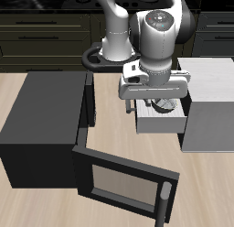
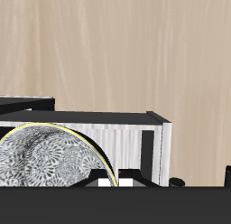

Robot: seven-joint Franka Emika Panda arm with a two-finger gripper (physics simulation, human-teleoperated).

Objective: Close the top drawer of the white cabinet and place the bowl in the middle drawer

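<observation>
Hangs over the pulled-out drawer [image 1: 163, 121] of the white cabinet [image 1: 212, 107], end effector [image 1: 157, 104] pointed down into it, presumably to lower the bowl [image 2: 47, 158] inside. Bowl close under the wrist camera, above the drawer's white wall. Cannot tell whether clenched on the bowl or released.
</observation>
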